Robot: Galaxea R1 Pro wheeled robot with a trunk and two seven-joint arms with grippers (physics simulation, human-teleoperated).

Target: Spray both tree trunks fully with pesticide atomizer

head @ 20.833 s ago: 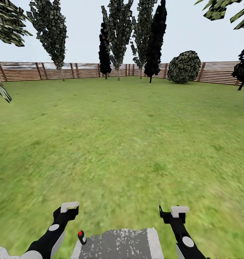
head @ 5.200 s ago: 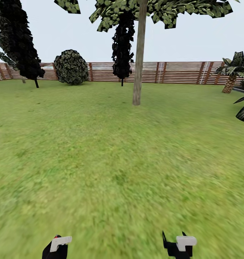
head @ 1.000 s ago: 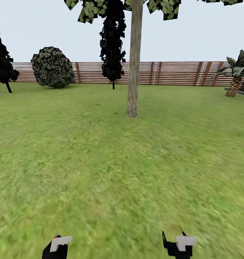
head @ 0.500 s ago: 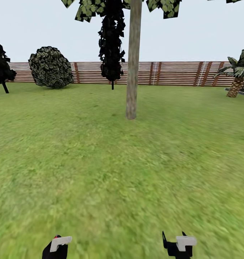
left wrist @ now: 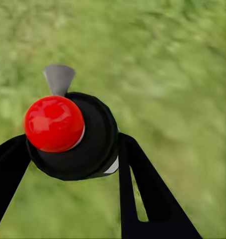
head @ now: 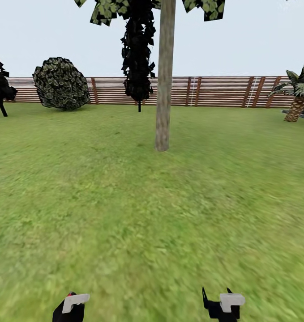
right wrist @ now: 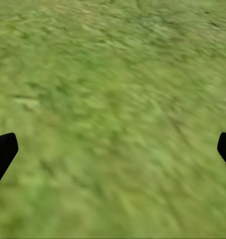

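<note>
Left claw (left wrist: 73, 149) grips a black pesticide atomizer (left wrist: 78, 139), apparently red-capped; right claw (right wrist: 113, 149) spread wide above grass (right wrist: 113, 74); 1 tree trunk (head: 164, 80) ahead.

A fenced garden is shown. The ground is covered by a green grass lawn (head: 125, 201), and a brown slatted wooden fence (head: 214, 91) is seen along the far side. A tall tree trunk (head: 164, 89) stands ahead, a round bush (head: 61, 83) at far left, a palm-like plant (head: 297, 96) at far right.
</note>
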